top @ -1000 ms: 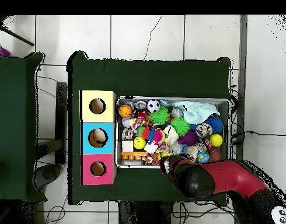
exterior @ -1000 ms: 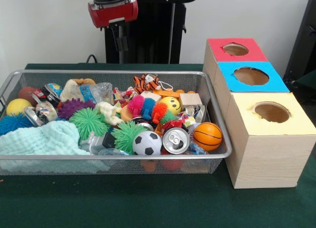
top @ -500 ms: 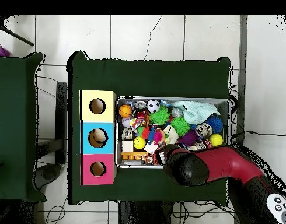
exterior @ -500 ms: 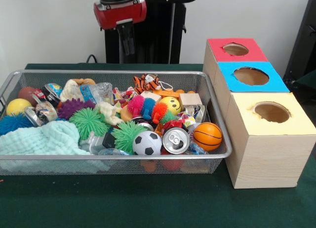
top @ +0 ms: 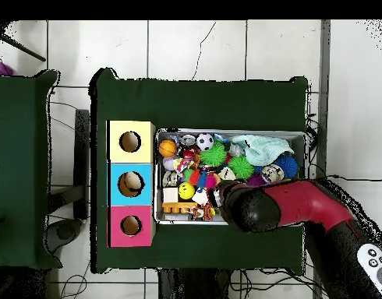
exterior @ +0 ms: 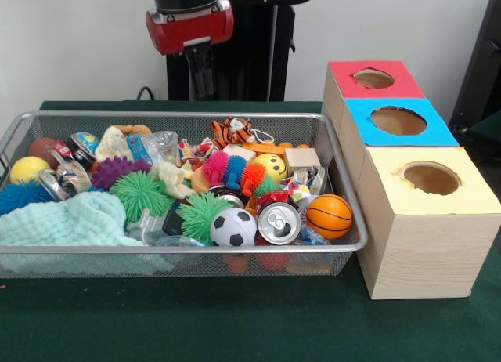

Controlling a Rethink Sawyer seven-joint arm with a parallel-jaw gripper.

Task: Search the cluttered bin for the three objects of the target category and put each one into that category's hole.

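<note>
Bin [exterior: 337, 154] of silver wire mesh sits on the green table [exterior: 235, 323], taking up the left and middle of it in the front view, heaped with toys. Three wooden boxes stand in a row just beside its right end: yellow-topped box [exterior: 429, 221] nearest the table's front edge, blue-topped box [exterior: 399, 121] in the middle, red-topped box [exterior: 373, 78] toward the back edge, each with a round hole in its top.

Red and black arm [top: 303, 210] reaches in over the bin's back rim. Gripper [exterior: 203, 70] hangs above the back rim, left of centre, clear of the contents; fingers look close together, but I cannot tell whether they touch.

Pale green cloth [exterior: 66, 221] fills the bin's front left corner. Clear plastic bottle with a blue label [exterior: 150, 147] lies against the back wall, left of centre. Another crumpled clear bottle [exterior: 149, 225] lies by the front rim beside the cloth. Soccer ball [exterior: 233, 227], drink can [exterior: 279, 222] and small basketball [exterior: 329, 215] line the front right. Green spiky ball [exterior: 141, 193] sits mid-left, yellow ball [exterior: 28, 169] at the left end.
</note>
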